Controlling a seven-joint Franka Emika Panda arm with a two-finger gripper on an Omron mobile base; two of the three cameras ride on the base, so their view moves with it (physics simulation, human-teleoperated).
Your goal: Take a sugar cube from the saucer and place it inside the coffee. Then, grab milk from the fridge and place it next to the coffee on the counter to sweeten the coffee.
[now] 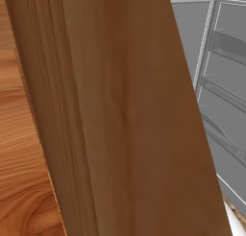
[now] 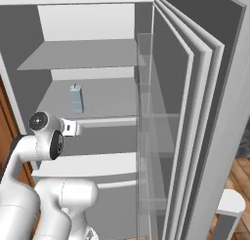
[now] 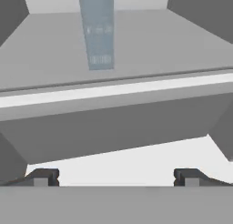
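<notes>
The fridge (image 2: 97, 53) stands open in front of me, with a pale interior and grey shelves. On its middle shelf the milk (image 2: 76, 98) stands upright, a pale blue carton; in the hand view the milk (image 3: 97, 29) is at the top, left of centre. My gripper (image 3: 116, 176) is open, its two dark fingertips far apart with nothing between them. It points into the fridge just below and in front of the milk's shelf edge (image 3: 113, 89), well short of the carton. In the right base view my hand (image 2: 70, 128) hangs below the carton.
The fridge door (image 2: 195, 112) hangs open on the right, with clear door bins (image 2: 146, 136) beside the shelves. A brown wooden panel (image 1: 120, 115) blocks most of the left base view, the fridge door (image 1: 226, 86) behind it. A small white object (image 2: 229, 205) stands at the lower right.
</notes>
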